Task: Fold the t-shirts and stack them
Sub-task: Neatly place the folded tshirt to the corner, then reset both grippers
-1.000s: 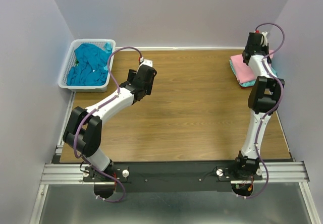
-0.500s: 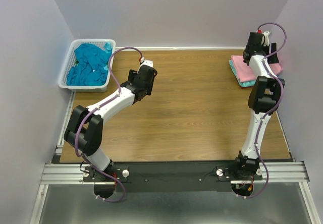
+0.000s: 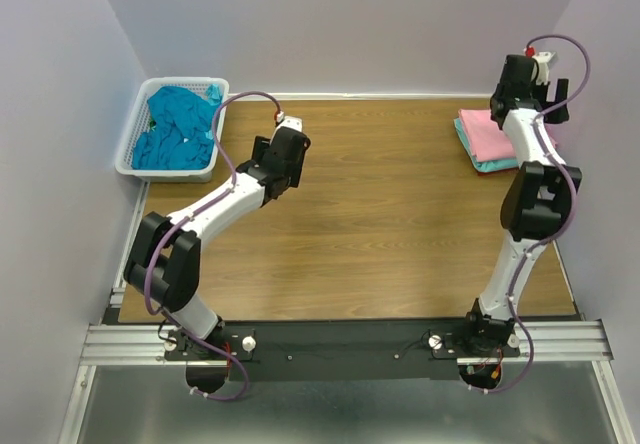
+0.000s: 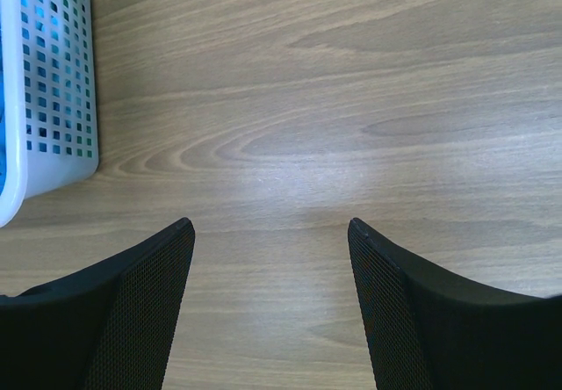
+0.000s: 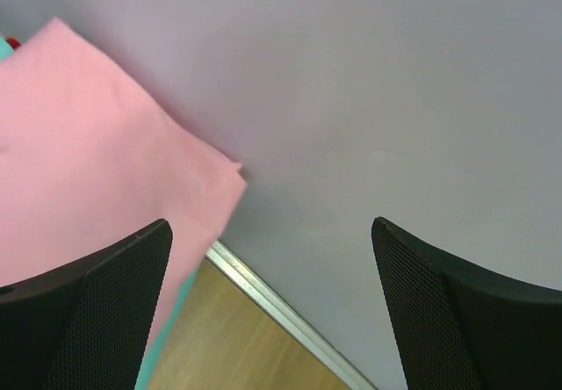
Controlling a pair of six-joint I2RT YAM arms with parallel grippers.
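My left end effector (image 4: pixel 270 227) and right end effector (image 5: pixel 272 223) are both spread and empty, with the folded pink t-shirt (image 3: pixel 484 132) on the aqua t-shirt (image 3: pixel 487 166) at the desk's (image 3: pixel 380 214) two o'clock and the teal-blue t-shirts (image 3: pixel 178 124) heaped in the basket (image 3: pixel 165 172) at ten o'clock.

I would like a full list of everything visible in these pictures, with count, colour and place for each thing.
basket: one, white plastic lattice, far left corner of the table
teal-blue t-shirts: a crumpled heap, count cannot be told, inside the basket
pink t-shirt: one, light pink, folded, top of the stack at the far right
aqua t-shirt: one, light aqua, folded, under the pink t-shirt
table: one, brown wood grain
walls: light purple, around the table
left claw: one, black, open and empty, over bare table beside the basket
right claw: one, black, open and empty, facing the wall beside the pink t-shirt
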